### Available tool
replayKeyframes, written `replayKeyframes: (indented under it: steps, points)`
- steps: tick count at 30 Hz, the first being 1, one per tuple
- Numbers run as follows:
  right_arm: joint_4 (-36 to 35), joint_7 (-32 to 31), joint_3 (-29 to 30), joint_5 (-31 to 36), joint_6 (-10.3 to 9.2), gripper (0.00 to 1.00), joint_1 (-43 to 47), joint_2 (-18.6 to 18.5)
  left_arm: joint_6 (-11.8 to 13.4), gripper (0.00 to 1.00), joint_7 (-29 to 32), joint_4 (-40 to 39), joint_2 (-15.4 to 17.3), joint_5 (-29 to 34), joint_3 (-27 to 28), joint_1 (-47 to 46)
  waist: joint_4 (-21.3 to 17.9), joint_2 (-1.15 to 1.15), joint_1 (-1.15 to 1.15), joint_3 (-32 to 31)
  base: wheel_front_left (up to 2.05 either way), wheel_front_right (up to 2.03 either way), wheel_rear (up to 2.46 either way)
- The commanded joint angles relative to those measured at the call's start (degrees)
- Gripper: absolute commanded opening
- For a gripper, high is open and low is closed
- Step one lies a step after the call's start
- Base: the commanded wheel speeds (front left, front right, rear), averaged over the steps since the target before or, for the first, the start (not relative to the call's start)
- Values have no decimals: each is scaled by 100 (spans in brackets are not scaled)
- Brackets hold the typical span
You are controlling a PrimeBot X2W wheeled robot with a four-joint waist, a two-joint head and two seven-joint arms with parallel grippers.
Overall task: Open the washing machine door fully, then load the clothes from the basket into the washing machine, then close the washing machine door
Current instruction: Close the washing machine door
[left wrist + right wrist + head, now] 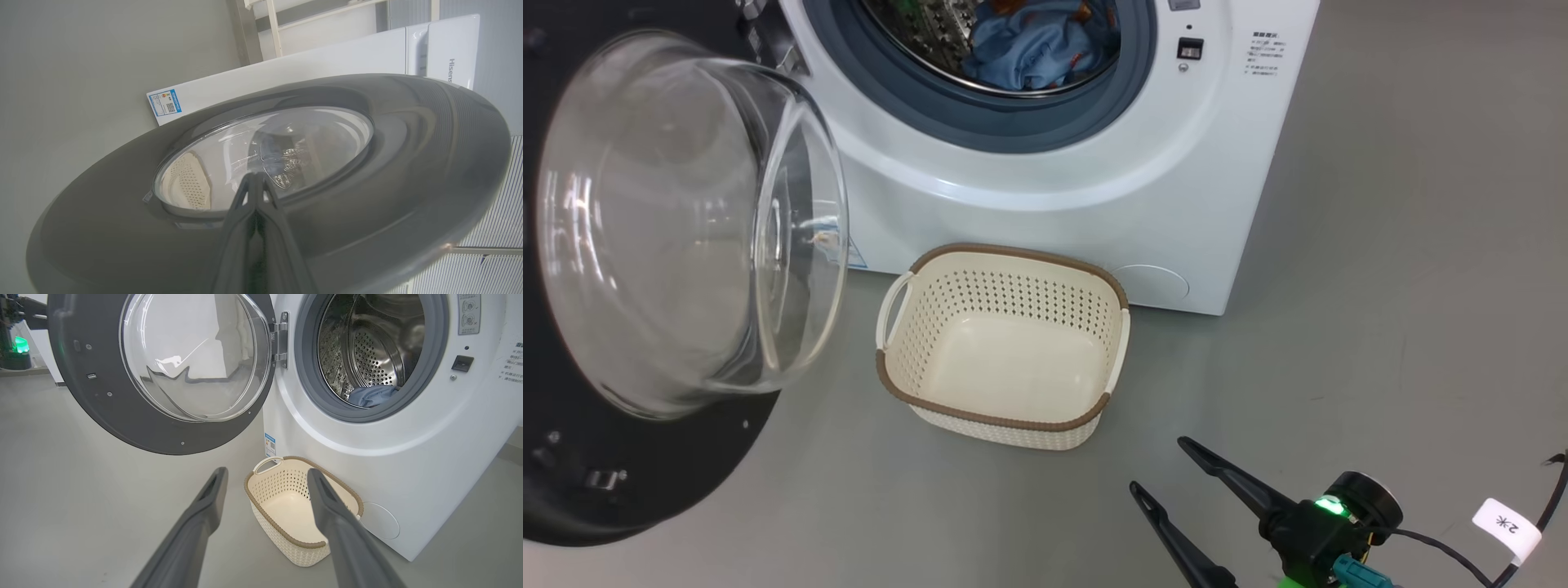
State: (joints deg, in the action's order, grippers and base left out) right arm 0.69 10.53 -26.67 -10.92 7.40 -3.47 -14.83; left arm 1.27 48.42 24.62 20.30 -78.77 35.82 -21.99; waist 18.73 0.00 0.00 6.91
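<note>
The clothes (1037,45) lie in the drum (367,355), well beyond the right gripper (1157,464), whose fingers are apart, near-right of the basket (1013,423). The left gripper (254,176), fingers together, is at the outer face of the open door (408,163).

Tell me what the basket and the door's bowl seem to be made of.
The basket looks like matte cream plastic: moulded rows of holes, brown woven-look rim. The door's bowl seems clear glass, possibly plastic: transparent, glossy reflections.

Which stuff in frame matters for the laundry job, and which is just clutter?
Job: washing machine; washing machine door, open; clothes in the drum; empty basket; left gripper, shut by the door; right gripper, open.
Lying about: white cable tag; pale frame behind the machine.
</note>
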Motion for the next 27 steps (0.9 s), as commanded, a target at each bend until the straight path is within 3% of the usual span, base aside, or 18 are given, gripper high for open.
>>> replayKeyframes:
  steps: [1,17,27]
  points:
    - [-122,60,-89,-38,9,100,-40,13,21,0,108,-227,211,-68,66,27,-9,0,0,-8,0,0,0]
    - [-9,129,-19,-27,9,100,-60,154,-21,0,578,-1346,-577,-376,-311,411,-92,0,0,-119,0,0,0]
    - [69,190,40,-32,9,100,-68,225,-84,0,555,-1598,-1110,-442,-471,686,-279,0,0,-192,0,0,0]
